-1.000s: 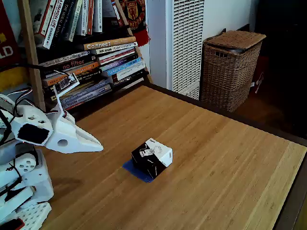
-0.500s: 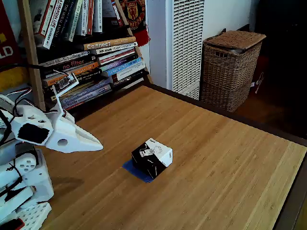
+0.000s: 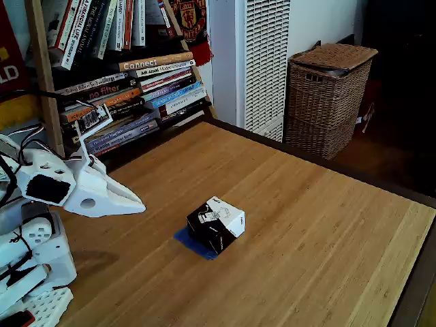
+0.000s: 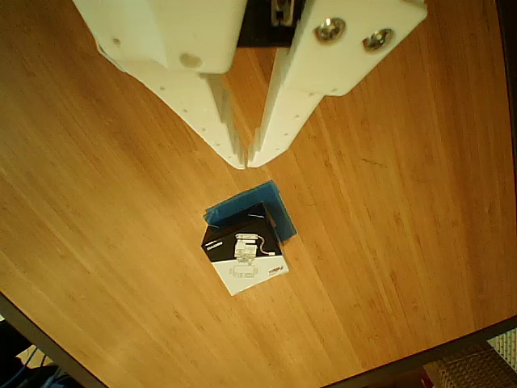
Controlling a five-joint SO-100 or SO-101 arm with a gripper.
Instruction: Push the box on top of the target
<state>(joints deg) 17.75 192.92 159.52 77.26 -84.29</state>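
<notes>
With the box (image 4: 243, 255) lying skewed and only partly over the target (image 4: 250, 203), the clenched, empty jaws should nudge its far side gently back toward the gripper.

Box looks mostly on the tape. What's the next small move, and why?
Probably a short nudge. The box covers most of the blue tape square, but tape shows on the gripper's side. The gripper, fingertips together, hangs above the table short of the box; lower it beyond the box and push back.
</notes>
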